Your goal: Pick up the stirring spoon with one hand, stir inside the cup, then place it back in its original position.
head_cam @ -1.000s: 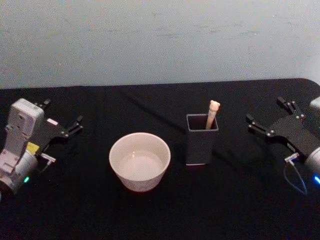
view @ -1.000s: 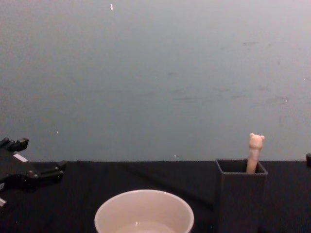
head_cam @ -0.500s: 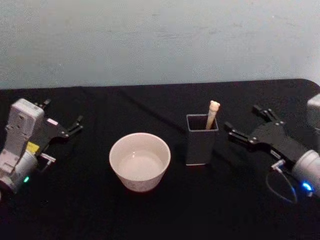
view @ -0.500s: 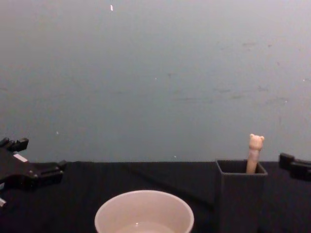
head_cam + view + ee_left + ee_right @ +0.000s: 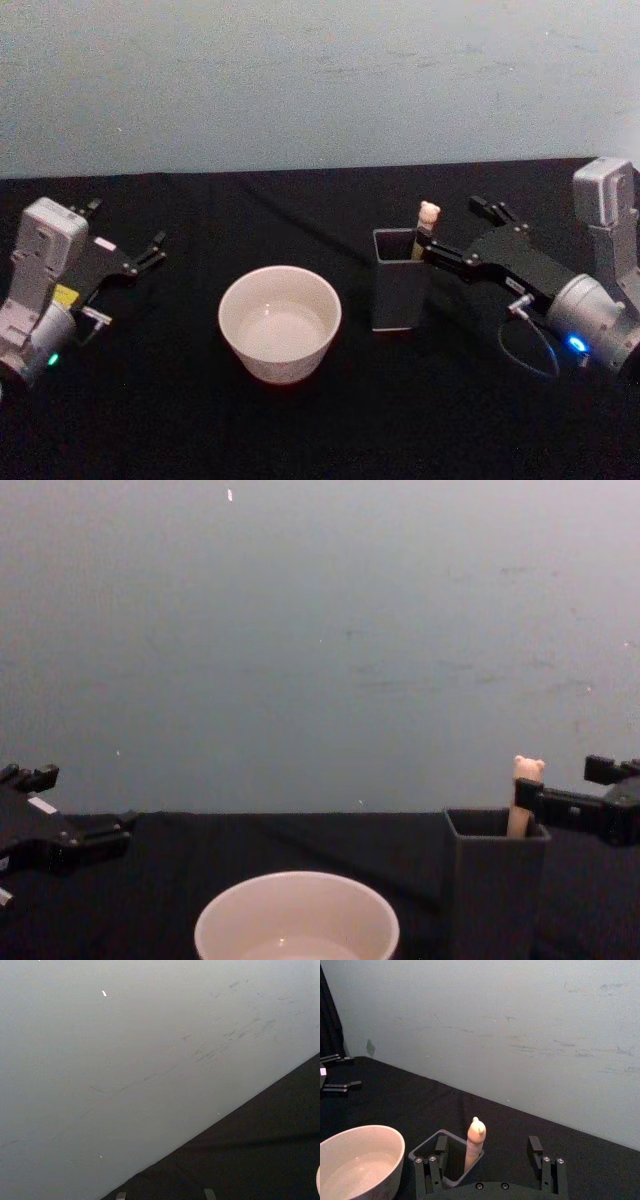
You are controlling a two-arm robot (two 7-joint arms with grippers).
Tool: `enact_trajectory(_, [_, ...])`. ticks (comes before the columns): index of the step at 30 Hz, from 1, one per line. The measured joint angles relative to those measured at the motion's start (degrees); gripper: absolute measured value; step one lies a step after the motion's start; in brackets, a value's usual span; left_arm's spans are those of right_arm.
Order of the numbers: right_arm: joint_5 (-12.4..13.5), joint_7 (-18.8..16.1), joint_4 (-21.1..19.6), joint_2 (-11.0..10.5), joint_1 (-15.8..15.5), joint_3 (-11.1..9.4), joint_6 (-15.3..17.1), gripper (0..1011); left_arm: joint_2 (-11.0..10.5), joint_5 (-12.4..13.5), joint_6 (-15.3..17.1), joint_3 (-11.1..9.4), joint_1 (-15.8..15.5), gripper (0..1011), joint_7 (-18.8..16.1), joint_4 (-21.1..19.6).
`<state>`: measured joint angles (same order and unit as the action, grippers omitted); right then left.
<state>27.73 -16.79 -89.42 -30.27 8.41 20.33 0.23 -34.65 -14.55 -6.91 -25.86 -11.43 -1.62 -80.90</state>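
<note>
"Head view: where's the stirring spoon (image 5: 426, 225)?"
"Upright in the dark holder (image 5: 400, 295), at 3 o'clock of the cup (image 5: 280, 320), bear head poking out."
"Right gripper (image 5: 452, 228)?"
"At the holder's 3 o'clock, fingers spread, handle between them, not pinched."
"Left gripper (image 5: 128, 225)?"
"Parked at the cup's 9 o'clock, well apart, fingers spread."

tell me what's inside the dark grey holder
The stirring spoon stands in the holder, its beige bear-topped handle poking above the rim. The holder's walls hide its metal bowl and neck. The open right pincer is close by the handle; the left pincer sits far left.
</note>
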Motion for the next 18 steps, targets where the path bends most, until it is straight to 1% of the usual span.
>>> enact_trajectory(6, [-0.53,-1.51,2.72,1.82,2.19,0.26,0.68,1004,0.00,0.00,0.00,0.00,0.00,1001,0.00,0.00])
enact_trajectory(13, [-1.38,-3.17,5.35,3.59,3.82,0.48,0.54,1004,0.00,0.00,0.00,0.00,0.00,1001,0.00,0.00])
enact_trajectory(18, [-1.92,-3.83,6.33,4.48,4.49,0.42,0.75,1004,0.00,0.00,0.00,0.00,0.00,1001,0.00,0.00])
